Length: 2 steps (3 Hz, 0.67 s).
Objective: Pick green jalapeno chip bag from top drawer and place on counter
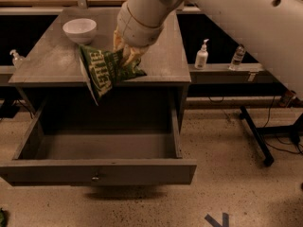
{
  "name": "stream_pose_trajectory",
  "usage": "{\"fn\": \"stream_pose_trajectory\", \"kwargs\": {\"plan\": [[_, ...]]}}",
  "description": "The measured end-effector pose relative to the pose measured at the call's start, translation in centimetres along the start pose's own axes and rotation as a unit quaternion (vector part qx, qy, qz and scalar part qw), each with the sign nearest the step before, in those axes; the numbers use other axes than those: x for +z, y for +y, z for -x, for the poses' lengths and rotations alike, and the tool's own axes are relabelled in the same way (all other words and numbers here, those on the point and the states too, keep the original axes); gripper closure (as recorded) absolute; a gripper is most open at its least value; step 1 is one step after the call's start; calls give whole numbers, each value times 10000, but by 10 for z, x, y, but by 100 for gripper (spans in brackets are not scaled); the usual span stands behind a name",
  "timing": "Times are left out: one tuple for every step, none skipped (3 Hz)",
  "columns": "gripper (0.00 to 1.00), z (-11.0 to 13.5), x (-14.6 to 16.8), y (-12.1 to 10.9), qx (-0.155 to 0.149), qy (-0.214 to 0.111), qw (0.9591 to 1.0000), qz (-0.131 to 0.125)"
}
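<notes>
My gripper [127,56] is shut on the green jalapeno chip bag [104,74] and holds it by its upper right corner. The bag hangs tilted in the air in front of the counter's [57,60] front edge, above the open top drawer [94,171]. The bag is crumpled green foil with white lettering. The drawer is pulled far out, and its grey inside shows nothing in it. Its small round knob [95,178] sits on the front panel. My white arm reaches in from the upper right.
A white bowl [79,30] stands on the counter's back left. A pump bottle [201,56] and a small bottle [236,56] stand on a low shelf to the right. Another pump bottle [16,58] is at the left. A black stand leg [255,136] lies on the floor right.
</notes>
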<state>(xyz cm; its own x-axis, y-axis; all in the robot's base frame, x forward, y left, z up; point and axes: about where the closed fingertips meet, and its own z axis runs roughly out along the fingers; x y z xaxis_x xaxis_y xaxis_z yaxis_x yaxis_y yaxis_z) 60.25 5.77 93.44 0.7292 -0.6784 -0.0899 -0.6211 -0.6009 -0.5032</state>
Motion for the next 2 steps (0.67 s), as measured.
{"fn": "stream_pose_trajectory", "kwargs": {"plan": [[100,-30,6,-44,-147,538,9968,-577],[100,-69,18,-83,133,872,9905,-1051]]}}
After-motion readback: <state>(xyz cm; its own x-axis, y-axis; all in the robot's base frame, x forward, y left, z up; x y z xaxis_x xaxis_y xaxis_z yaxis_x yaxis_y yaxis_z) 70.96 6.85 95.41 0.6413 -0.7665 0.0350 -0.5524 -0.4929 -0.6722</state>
